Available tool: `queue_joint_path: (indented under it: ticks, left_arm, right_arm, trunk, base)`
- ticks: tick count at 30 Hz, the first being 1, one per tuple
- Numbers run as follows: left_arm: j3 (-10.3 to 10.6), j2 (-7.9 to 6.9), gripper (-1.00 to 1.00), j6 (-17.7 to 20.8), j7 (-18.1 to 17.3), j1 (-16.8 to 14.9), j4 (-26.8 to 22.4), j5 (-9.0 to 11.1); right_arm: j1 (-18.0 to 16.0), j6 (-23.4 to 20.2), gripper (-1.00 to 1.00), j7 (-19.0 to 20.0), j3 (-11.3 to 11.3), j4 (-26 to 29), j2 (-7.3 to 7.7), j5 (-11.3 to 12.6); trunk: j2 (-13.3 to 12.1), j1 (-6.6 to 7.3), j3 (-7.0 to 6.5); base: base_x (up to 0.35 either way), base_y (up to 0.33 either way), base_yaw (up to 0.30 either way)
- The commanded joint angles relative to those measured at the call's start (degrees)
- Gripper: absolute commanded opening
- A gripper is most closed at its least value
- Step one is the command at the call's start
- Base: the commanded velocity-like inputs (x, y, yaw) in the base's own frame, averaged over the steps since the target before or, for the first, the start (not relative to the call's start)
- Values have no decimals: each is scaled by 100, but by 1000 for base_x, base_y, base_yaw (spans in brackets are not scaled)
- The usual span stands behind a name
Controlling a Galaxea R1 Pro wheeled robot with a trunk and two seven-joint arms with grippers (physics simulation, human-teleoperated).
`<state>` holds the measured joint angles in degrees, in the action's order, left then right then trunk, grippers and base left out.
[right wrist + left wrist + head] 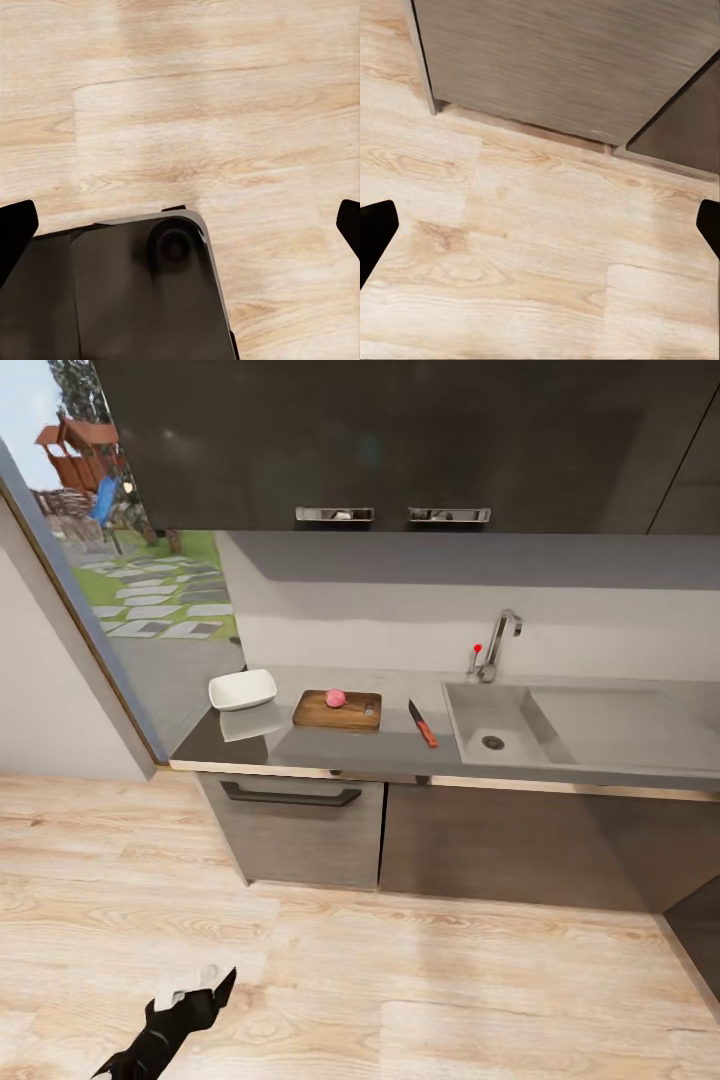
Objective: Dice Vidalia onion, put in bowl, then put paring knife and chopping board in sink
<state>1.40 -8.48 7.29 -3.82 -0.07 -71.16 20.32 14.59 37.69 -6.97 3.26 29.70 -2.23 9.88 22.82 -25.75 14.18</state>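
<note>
The onion (pixel 335 698) is seen on the board (pixel 338 711); knife (pixel 423 723) at 3 o'clock, bowl (pixel 243 689) at 9. Both grippers (pixel 540 225) (pixel 180 225) are spread wide over the floor (pixel 400 980).

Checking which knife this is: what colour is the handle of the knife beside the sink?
Red-orange, with a dark blade; the paring knife shows best in the head view.

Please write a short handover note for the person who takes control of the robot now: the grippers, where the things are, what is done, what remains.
Left gripper: open, empty, over the wood floor near the cabinets.
Right gripper: open, empty, over the floor and the robot's own base.
Vidalia onion sits whole on the chopping board. Paring knife lies on the countertop between board and sink. Bowl stands left of the board, empty.
Done: onion is out of the sink.
Left: approach, dice, fill the bowl, put knife and board in the sink.
</note>
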Motion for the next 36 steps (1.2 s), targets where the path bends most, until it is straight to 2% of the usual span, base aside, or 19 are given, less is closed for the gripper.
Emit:
queue_joint_path:
  ticks: [1, 6, 9, 11, 15, 21, 29, 36]
  left_arm:
    - [-17, 6, 100, 60, -9, 75, -24, 60]
    - [-44, 19, 100, 53, -29, 307, 185, 54]
    - [-49, 13, 100, -180, -35, 401, 438, 40]
    - [-50, 11, 100, -463, -44, 449, 682, 28]
    - [-51, 18, 100, -860, -194, 508, 999, 14]
    - [-52, 24, 100, -1021, -362, 687, 1016, 3]
    - [-52, 25, 100, -1310, -397, 992, 1085, -66]
    - [-52, 30, 100, -1417, -410, 1244, 1085, -102]
  right_arm:
    - [3, 10, 100, -24, 35, 10, 4, 49]
    - [3, 10, 100, -24, 35, 9, 4, 49]
    - [3, 10, 100, -24, 35, 10, 4, 49]
    - [3, 10, 100, -24, 35, 12, 4, 49]
    - [4, 10, 100, -24, 35, 11, 5, 49]
    - [2, 10, 100, -24, 35, 10, 4, 49]
    - [1, 10, 100, -24, 35, 9, 5, 49]
    - [1, 10, 100, -24, 35, 10, 5, 49]
  trunk:
    - [10, -4, 9]
    - [10, -4, 9]
    - [10, -4, 9]
    - [10, -4, 9]
    - [10, -4, 9]
    - [10, -4, 9]
    - [10, -4, 9]
    - [10, -4, 9]
  base:
    - [0, 0, 0]
    - [0, 0, 0]
    - [0, 0, 0]
    - [0, 0, 0]
    - [0, 0, 0]
    - [0, 0, 0]
    - [0, 0, 0]
    - [0, 0, 0]
